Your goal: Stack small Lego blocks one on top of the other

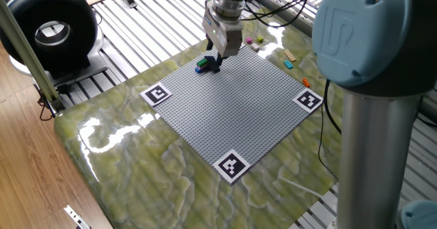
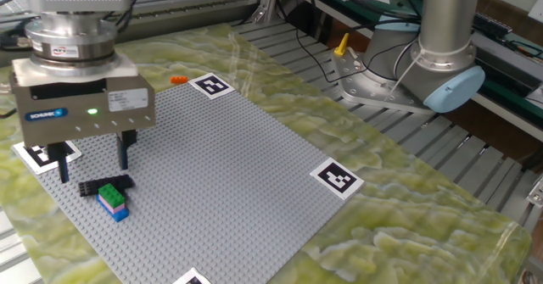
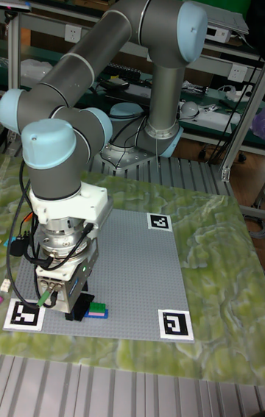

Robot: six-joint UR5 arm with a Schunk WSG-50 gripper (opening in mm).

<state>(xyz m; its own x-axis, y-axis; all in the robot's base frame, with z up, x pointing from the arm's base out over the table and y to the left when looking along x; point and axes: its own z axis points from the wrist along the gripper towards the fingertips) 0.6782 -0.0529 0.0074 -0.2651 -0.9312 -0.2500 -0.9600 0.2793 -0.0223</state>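
Note:
A small stack of Lego blocks (image 2: 112, 201) stands near the corner of the grey baseplate (image 2: 237, 174), green on pink on blue. A dark flat piece (image 2: 106, 184) lies right beside it. My gripper (image 2: 93, 167) hangs open just behind and above the stack, nothing between its fingers (image 2: 123, 155). From the one fixed view the gripper (image 1: 221, 54) is just above the stack (image 1: 203, 65). In the tall view the green block (image 3: 96, 308) is in plain sight beside the gripper.
Loose small blocks lie off the plate: pink and yellow ones (image 1: 258, 40), cyan and yellow ones (image 1: 289, 59), an orange one (image 2: 178, 80). Black-and-white marker tags (image 2: 337, 179) sit at the plate's corners. The arm's base (image 2: 424, 72) stands beyond the table.

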